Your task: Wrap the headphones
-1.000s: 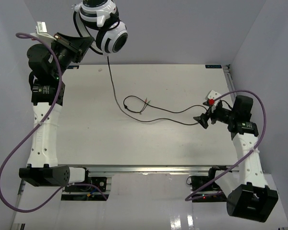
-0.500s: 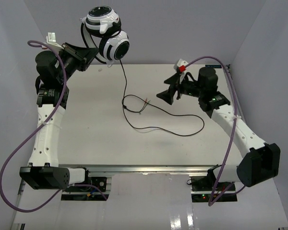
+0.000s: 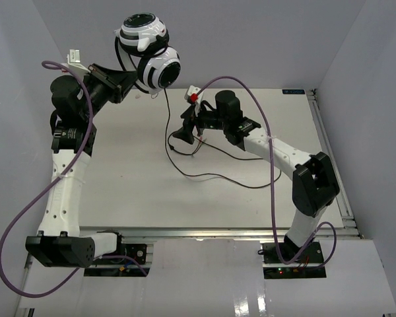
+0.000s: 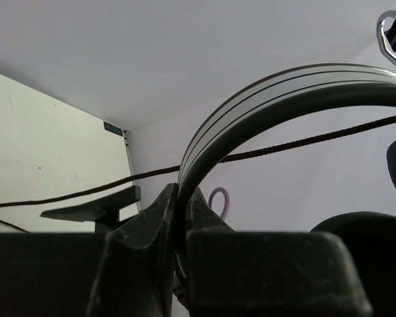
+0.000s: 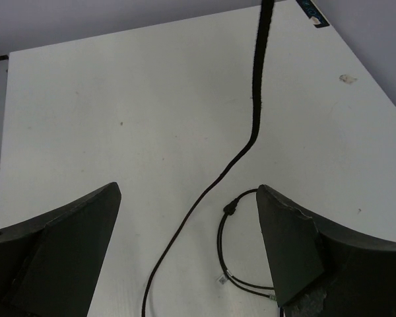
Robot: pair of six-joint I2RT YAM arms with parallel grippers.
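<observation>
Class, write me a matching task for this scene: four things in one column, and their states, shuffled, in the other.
Column A
1. headphones
2. left gripper
3. right gripper
4. cable

Column B
a. open, near the cable
b. shut on the headband
c. hanging down onto the table
d. held up in the air

Pairs: 1-d, 2-b, 3-a, 4-c
</observation>
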